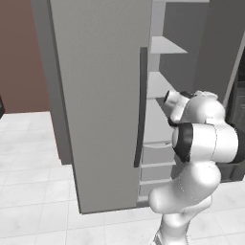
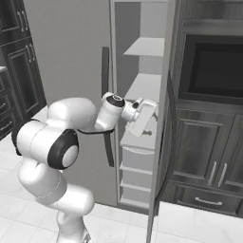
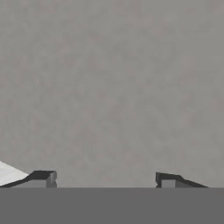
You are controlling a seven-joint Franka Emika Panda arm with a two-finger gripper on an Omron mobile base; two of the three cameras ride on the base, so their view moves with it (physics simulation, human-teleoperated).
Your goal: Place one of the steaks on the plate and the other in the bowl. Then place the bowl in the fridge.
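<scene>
The white arm stands closest, bent toward the fridge, whose one door hangs wide with pale shelves showing inside. From the right side I can see the dark built-in oven next to the fridge; from the left, a reddish wall instead. The tool faces a plain grey fridge surface up close, its jaws spread wide, gripping nothing. The bowl cannot be made out.
</scene>
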